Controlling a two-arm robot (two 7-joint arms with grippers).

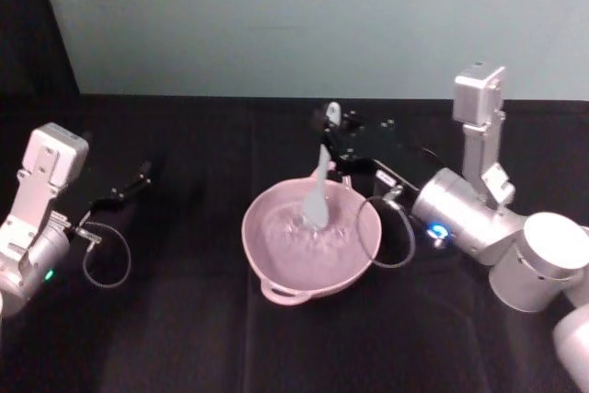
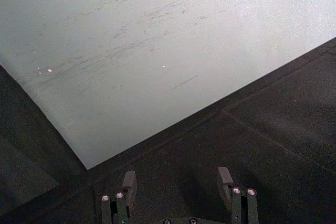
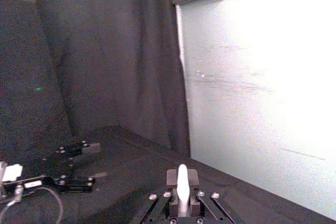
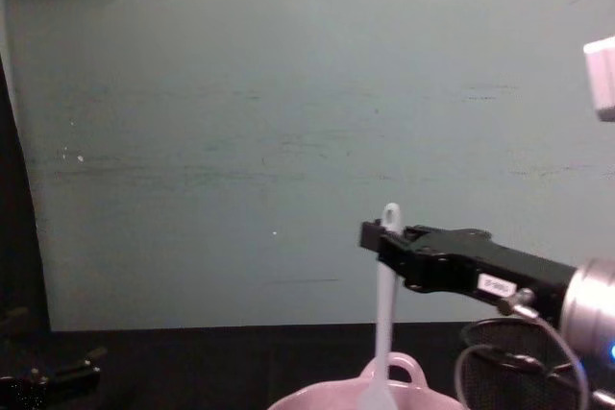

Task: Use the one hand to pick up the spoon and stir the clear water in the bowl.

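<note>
The pale pink bowl (image 1: 308, 281) sits mid-table with clear, rippled water in it. The white spoon (image 1: 317, 200) stands nearly upright, its flat blade dipped in the water. My right gripper (image 1: 333, 138) reaches in from the right and is shut on the spoon's upper handle, just under the loop end. In the chest view the right gripper (image 4: 382, 237) holds the spoon (image 4: 384, 324) above the bowl (image 4: 415, 381). The handle tip (image 3: 182, 182) pokes up between the fingers in the right wrist view. My left gripper (image 1: 138, 179) rests open at the far left, its fingers (image 2: 129, 184) spread.
A black cloth covers the table, and a pale green wall stands behind it. A dark mesh shape shows under the right arm in the chest view. A cable loop (image 1: 382, 236) hangs from the right wrist over the bowl's right rim.
</note>
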